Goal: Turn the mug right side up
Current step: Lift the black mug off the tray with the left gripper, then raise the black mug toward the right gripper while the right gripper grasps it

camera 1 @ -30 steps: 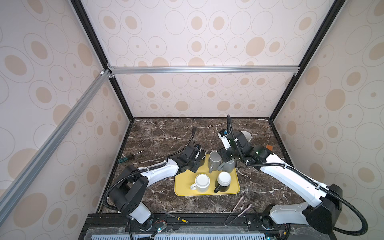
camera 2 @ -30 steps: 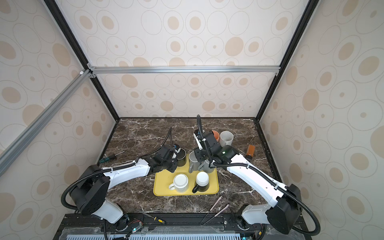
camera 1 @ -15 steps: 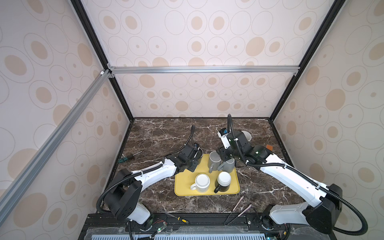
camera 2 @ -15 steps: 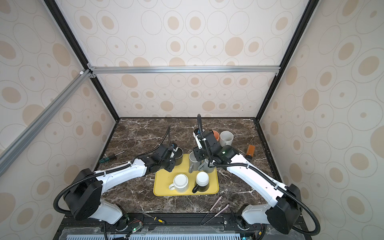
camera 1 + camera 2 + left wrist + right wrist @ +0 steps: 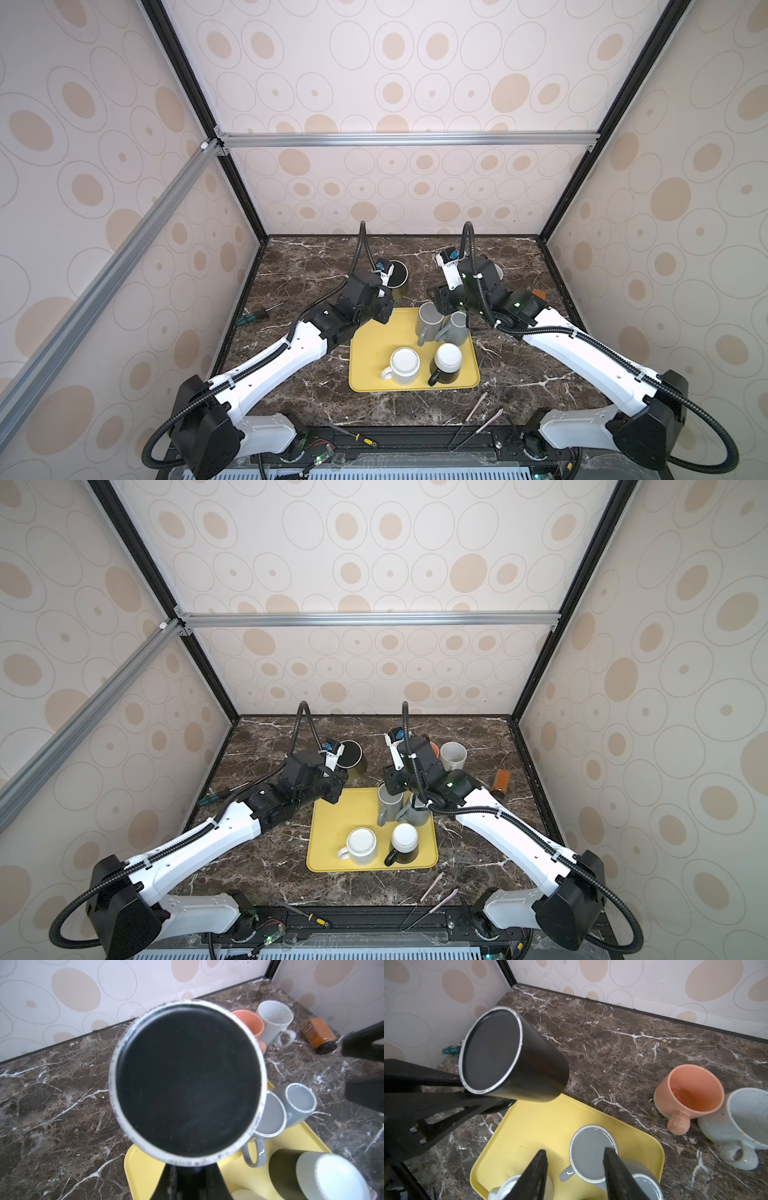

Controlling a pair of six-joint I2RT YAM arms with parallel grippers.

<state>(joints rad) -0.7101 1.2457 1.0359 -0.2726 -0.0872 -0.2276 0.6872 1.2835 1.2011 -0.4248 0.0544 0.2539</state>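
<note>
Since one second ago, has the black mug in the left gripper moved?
Yes. In both top views the black mug has shifted away from the yellow tray, toward the back wall.

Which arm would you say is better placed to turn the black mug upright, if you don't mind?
Left. The left end effector grips the black mug, lifted base-up near the yellow tray, so it probably only needs to rotate and lower. The right end effector hovers open and empty above the grey mugs.
</note>
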